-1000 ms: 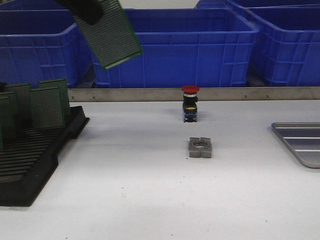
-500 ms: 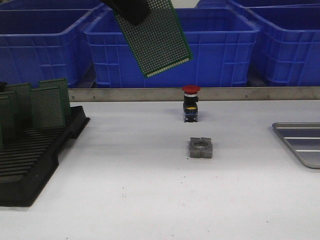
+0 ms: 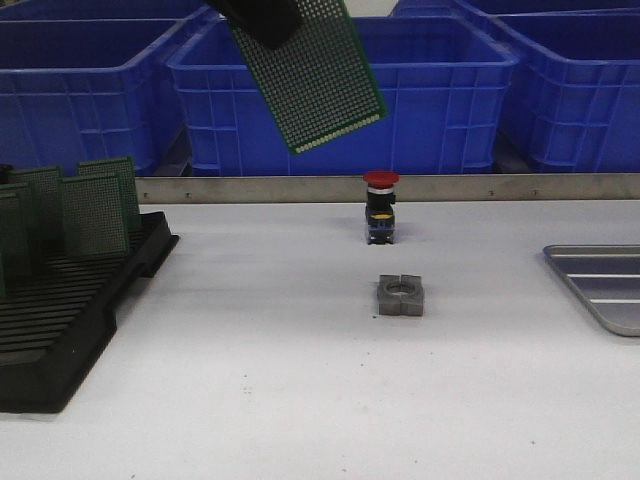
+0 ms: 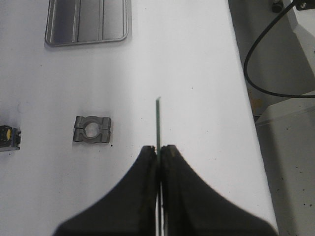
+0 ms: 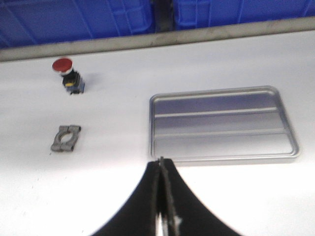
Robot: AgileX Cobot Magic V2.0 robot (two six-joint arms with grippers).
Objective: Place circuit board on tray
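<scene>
My left gripper (image 3: 262, 18) is shut on a green perforated circuit board (image 3: 308, 75) and holds it tilted, high above the table's middle, in front of the blue crates. In the left wrist view the board (image 4: 158, 120) shows edge-on between the shut fingertips of my left gripper (image 4: 159, 147). The silver-grey ribbed tray (image 3: 603, 287) lies empty at the table's right edge; it also shows in the left wrist view (image 4: 86, 39) and the right wrist view (image 5: 221, 123). My right gripper (image 5: 161, 160) is shut and empty, high above the table.
A black slotted rack (image 3: 60, 320) with several upright green boards (image 3: 95, 215) stands at the left. A red-capped push button (image 3: 381, 207) and a grey metal clamp block (image 3: 401, 296) sit mid-table. Big blue crates (image 3: 420, 100) line the back.
My left gripper has carried the board to the right, from above the rack's side toward the table's middle; over the last half second it barely moved.
</scene>
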